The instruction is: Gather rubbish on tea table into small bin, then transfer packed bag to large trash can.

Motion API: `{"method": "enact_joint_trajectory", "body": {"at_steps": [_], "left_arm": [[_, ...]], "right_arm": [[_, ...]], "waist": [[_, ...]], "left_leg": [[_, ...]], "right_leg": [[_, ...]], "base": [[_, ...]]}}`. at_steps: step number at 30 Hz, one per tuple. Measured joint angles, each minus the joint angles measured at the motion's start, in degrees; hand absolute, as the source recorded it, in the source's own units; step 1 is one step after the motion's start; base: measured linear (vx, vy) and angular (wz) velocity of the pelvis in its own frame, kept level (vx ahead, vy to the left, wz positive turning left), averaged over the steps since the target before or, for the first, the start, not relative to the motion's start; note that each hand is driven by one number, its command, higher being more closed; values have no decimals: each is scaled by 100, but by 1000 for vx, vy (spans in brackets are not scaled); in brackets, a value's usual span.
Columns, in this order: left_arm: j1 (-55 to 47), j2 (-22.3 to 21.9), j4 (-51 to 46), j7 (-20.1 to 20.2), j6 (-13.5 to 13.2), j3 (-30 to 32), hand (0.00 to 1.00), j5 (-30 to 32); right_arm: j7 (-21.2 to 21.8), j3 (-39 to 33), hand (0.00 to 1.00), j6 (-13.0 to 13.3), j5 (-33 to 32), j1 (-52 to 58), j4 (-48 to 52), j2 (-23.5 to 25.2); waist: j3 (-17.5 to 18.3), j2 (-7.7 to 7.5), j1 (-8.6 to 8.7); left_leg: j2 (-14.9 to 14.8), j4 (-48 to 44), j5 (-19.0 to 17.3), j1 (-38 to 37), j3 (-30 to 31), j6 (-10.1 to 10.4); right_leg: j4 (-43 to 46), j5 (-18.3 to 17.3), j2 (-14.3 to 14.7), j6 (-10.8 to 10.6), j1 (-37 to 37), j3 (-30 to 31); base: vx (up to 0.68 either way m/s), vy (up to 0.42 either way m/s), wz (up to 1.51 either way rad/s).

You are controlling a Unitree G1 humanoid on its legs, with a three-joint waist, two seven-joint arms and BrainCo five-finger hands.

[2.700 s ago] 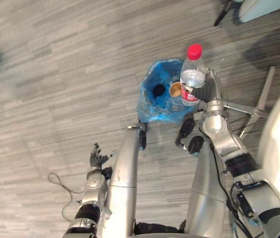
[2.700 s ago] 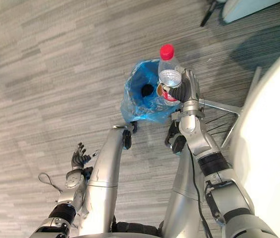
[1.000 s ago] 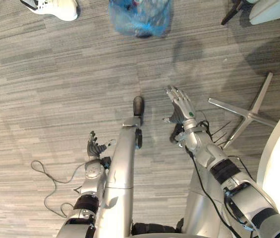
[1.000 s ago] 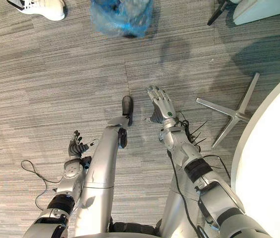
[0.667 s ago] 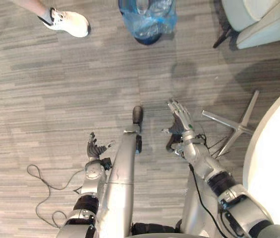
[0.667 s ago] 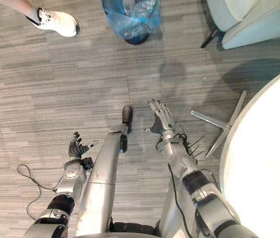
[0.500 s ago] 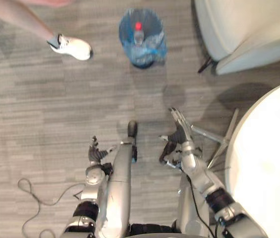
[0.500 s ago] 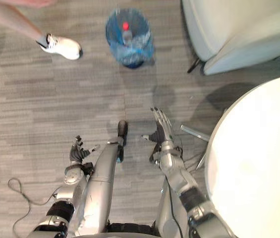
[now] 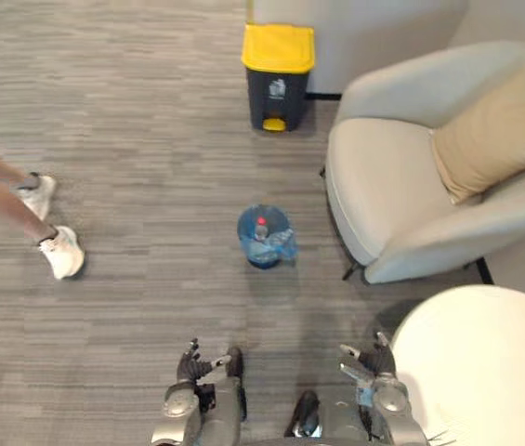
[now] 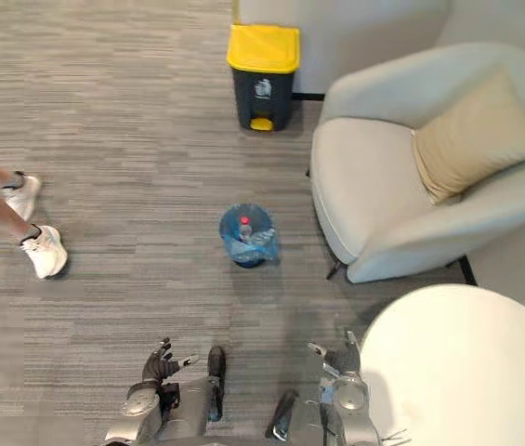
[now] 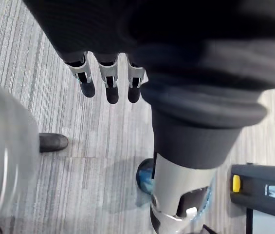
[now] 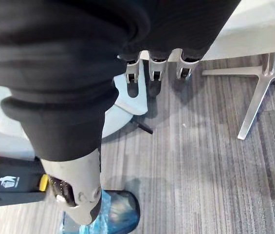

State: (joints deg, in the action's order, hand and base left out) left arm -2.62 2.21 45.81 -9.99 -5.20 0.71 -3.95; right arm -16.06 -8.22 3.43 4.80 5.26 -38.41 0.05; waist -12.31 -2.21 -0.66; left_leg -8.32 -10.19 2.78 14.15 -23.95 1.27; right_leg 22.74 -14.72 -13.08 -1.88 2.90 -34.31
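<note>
In the left eye view, the small bin [image 9: 264,261], lined with a blue bag, is seen upright on the grey floor [image 9: 132,111]. A clear bottle with a red cap [image 9: 261,226] is seen inside it. The large trash can [image 9: 277,76], dark with a yellow lid, stands well beyond the small bin, by the wall. An armchair [image 9: 383,186] with a tan cushion [image 9: 490,135] is placed to the right of the small bin. The round white tabletop [image 9: 485,362] lies on that same side, nearer the robot than the bin. A person's legs in white shoes [image 9: 62,253] are seen well to the left of the small bin. The left hand [image 9: 190,362] and the right hand [image 9: 374,360] are held low, well short of the small bin, one to each side of it. Both are spread and nothing is held.

In the right eye view, the same layout is shown: the small bin [image 10: 246,255] between the hands and the large trash can [image 10: 262,76].

In the left wrist view, the left hand's fingers [image 11: 107,87] are stretched out straight over the floor. The thumb [image 11: 176,195] is held apart from them and nothing is grasped. A blue edge of the small bin [image 11: 144,178] shows past the thumb, with the large trash can [image 11: 261,187] beyond it.

In the right wrist view, the right hand's fingers [image 12: 155,68] are likewise straight, with the thumb [image 12: 76,190] apart and empty. The small bin [image 12: 122,209] is seen past the thumb, and the large trash can [image 12: 10,183] beyond it. A metal star base [image 12: 259,92] stands on the floor well apart from the small bin.
</note>
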Motion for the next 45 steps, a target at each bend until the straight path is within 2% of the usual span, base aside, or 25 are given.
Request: {"method": "enact_joint_trajectory", "body": {"at_steps": [2,5,9,10,11,12,13,14,16,18,19,21,23,26,27,28,29,30,32,36,37,39,40,41,45], "left_arm": [[-23,25,49,-12,-2,12,0,9],[-51,146,74,-34,-7,155,0,8],[-427,279,-96,-86,-14,248,0,5],[-562,287,-255,-132,-26,283,0,-47],[-542,297,-255,-135,-24,272,0,-43],[-526,340,-256,-134,-23,261,0,-33],[-479,391,-257,-141,-22,260,0,-12],[-475,432,-257,-145,-22,264,0,-11],[-458,480,-249,-147,-15,271,0,11],[-427,479,-213,-137,-15,271,0,13],[-363,479,-106,-125,-14,262,0,27],[-330,480,-2,-123,-13,260,0,42],[-350,480,16,-124,-14,269,0,151],[-553,370,-14,-123,-14,420,0,245],[-651,309,-120,-110,-11,605,0,242],[-663,296,-228,-118,-4,671,0,241],[-650,306,-298,-118,-5,674,0,241],[-533,274,-481,-120,-30,642,0,241],[-464,198,-520,-121,-44,610,0,241],[-261,-41,-593,-121,-84,588,0,237],[-225,-58,-594,-124,-99,558,0,229],[-253,-135,-580,-134,-103,551,0,191],[-128,-105,-553,-143,-126,570,0,176],[57,-37,-523,-170,-144,564,0,177],[350,-16,-415,-283,-186,563,0,184]], "right_arm": [[-7,-52,0,-14,-24,-71,-284,-121],[-5,-77,0,-29,-22,-185,-453,-151],[-1,-97,0,-91,-7,-287,-618,-182],[0,-98,0,-140,6,-184,-575,-238],[3,-75,0,-157,10,-181,-576,-288],[2,-53,0,-159,13,-202,-575,-296],[4,-17,0,-159,18,-222,-578,-276],[4,-8,0,-159,18,-221,-580,-269],[3,-15,0,-156,21,-237,-580,-333],[3,-18,0,-156,22,-224,-580,-397],[3,-20,0,-157,30,-195,-580,-430],[3,-20,0,-159,34,-96,-578,-447],[14,-12,0,-159,45,18,-571,-477],[85,47,0,-164,159,142,-108,-489],[119,194,0,-141,252,156,249,-472],[126,273,0,-130,257,162,470,-476],[116,286,0,-116,257,163,602,-461],[66,398,0,-90,257,100,898,-490],[43,416,0,-83,257,48,1023,-506],[-57,665,0,-83,318,-250,1092,-507],[-106,799,0,-95,506,-339,1128,-519],[-153,939,0,-104,702,-389,1341,-584],[-189,1043,0,-107,855,-609,1425,-537],[-284,1107,0,-119,986,-742,1450,-499],[-403,1418,0,-130,1656,-1217,1439,-515]], "waist": [[11,53,-20],[9,60,-34],[-47,33,-37],[-125,19,-51],[-151,48,-19],[-199,99,5],[-299,103,67],[-337,74,88],[-470,95,176],[-539,106,219],[-579,84,283],[-572,-35,317],[-558,-42,343],[-514,235,277],[-529,340,294],[-542,359,221],[-549,348,150],[-566,317,-14],[-588,280,-22],[-749,270,-31],[-780,270,-89],[-799,393,-190],[-925,347,-169],[-1001,209,-175],[-1076,134,-311]], "left_leg": [[-115,-74,174,-48,-444,-253],[52,-87,59,-26,-368,-299],[98,-1195,-949,151,-336,-340],[155,-1540,-1351,88,-279,-418],[169,-1618,-1445,49,-267,-472],[176,-1620,-1504,14,-237,-494],[230,-1466,-1526,-88,-117,-476],[286,-1330,-1525,-159,-66,-477],[354,-1059,-1522,-325,112,-473],[366,-1056,-1522,-358,237,-472],[424,-1057,-1527,-415,359,-439],[550,-1129,-1617,-518,469,-300],[537,-1405,-1857,-544,670,-113],[-123,-2061,-2128,-576,753,327],[-655,-3326,-1907,-124,879,263],[-942,-4273,-1385,225,999,104],[-1073,-4711,-1150,401,1109,88],[-1059,-5299,-1264,779,1363,146],[-919,-5157,-1359,933,1464,215],[-482,-3435,-1481,1079,1799,246],[-285,-2614,-1393,988,2072,366],[-256,-2126,-962,884,2243,516],[-226,-2219,-1169,972,2228,580],[-126,-2259,-1216,1102,2091,503],[-82,-2423,-1357,1486,1634,277]], "right_leg": [[-118,58,-16,-113,-140,-32],[-612,253,-11,-382,-281,54],[-58,-91,-409,-549,-259,288],[934,-268,-700,-150,-100,542],[1634,-89,-828,164,245,889],[2222,-46,-825,187,668,1350],[2527,-171,-605,-23,1120,1729],[2433,-187,-492,-45,1282,1778],[1602,-151,-109,-233,1588,1748],[841,56,64,-386,1762,1714],[213,408,118,-408,1818,1756],[-175,765,100,-291,1894,2037],[21,1046,118,47,1948,2192],[311,898,563,277,1744,2021],[377,766,885,430,1554,1935],[407,654,1067,539,1377,1926],[417,600,1122,607,1278,1985],[416,544,1194,693,1103,2174],[378,543,1190,695,1033,2316],[319,500,1209,655,1015,2763],[469,400,1242,527,1172,2958],[743,145,1376,348,1392,3113],[1183,-52,1364,199,1721,3287],[1363,-91,1252,133,1980,3430],[1382,25,1189,-95,2525,3858]], "base": [[107,73,42],[70,129,10],[56,160,-13],[69,135,-11],[58,122,4],[73,132,21],[112,131,21],[119,63,26],[163,18,38],[154,-18,47],[274,-93,70],[340,-167,77],[350,-243,63],[441,-288,6],[460,-251,-36],[449,-257,-45],[563,-278,-86],[380,-166,-78],[284,-76,-64],[206,76,-67],[143,230,-85],[73,259,-105],[24,297,-88],[-4,276,-58],[-56,176,-50]]}}
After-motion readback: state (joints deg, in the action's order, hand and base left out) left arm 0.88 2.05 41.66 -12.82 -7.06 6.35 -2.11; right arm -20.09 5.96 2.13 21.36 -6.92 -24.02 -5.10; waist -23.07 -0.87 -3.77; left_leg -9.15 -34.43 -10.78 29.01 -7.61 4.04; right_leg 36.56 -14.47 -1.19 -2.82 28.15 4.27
